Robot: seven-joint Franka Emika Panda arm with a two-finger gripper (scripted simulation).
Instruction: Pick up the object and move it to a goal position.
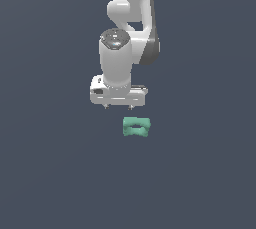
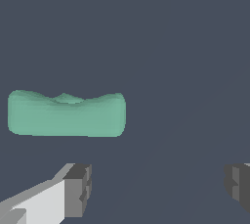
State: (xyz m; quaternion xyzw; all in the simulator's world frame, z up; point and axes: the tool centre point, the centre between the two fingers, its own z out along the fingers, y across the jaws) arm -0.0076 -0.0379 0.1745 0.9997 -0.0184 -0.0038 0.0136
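Observation:
The object (image 1: 136, 126) is a small teal-green block with a pinched middle, lying on the dark grey floor. In the exterior view it rests just below my white gripper (image 1: 118, 107) and a little toward the exterior view's right. The gripper hangs above the floor, open, with nothing between its fingers. In the wrist view the object (image 2: 66, 114) lies flat and whole, apart from the grey fingertips (image 2: 78, 190), which stand wide apart. My gripper (image 2: 158, 186) holds nothing there either.
The plain dark grey floor (image 1: 50, 173) fills both views. The white arm (image 1: 131, 13) rises behind the gripper toward the top of the exterior view.

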